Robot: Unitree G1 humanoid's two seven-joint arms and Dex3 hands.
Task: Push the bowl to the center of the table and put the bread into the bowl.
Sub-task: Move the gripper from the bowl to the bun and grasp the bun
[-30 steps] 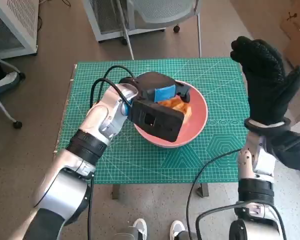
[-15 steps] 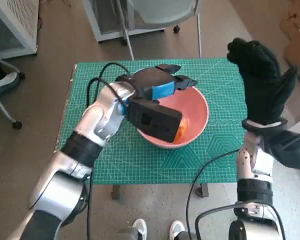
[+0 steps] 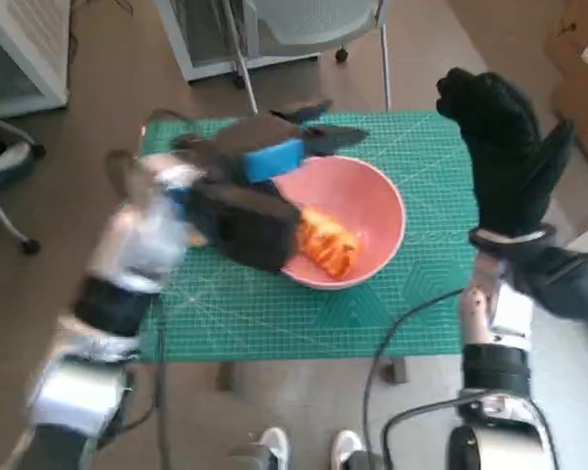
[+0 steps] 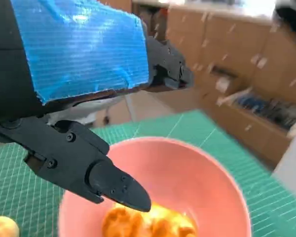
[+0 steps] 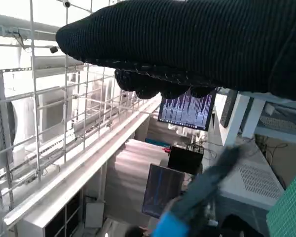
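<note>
The bread [image 3: 325, 243] lies inside the pink bowl [image 3: 377, 196], which sits near mid-table, but a round bun still lies on the mat to its left. The left hand [image 3: 274, 157], at the bowl's rim, has its fingers spread and holds nothing; the right hand [image 3: 505, 147] is raised beside the bowl, in a black glove.

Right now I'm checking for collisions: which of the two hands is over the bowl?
The left hand, the one with blue tape, hovers at the pink bowl's rim above the bread. The gloved right hand is raised off to the side.

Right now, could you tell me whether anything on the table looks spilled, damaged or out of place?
Nothing stands out. The bread lies inside the pink bowl, which sits upright on the green mat with nothing spilled around it. The left hand is blurred over the bowl's rim, holding nothing, and the right hand is raised clear of the table.
</note>
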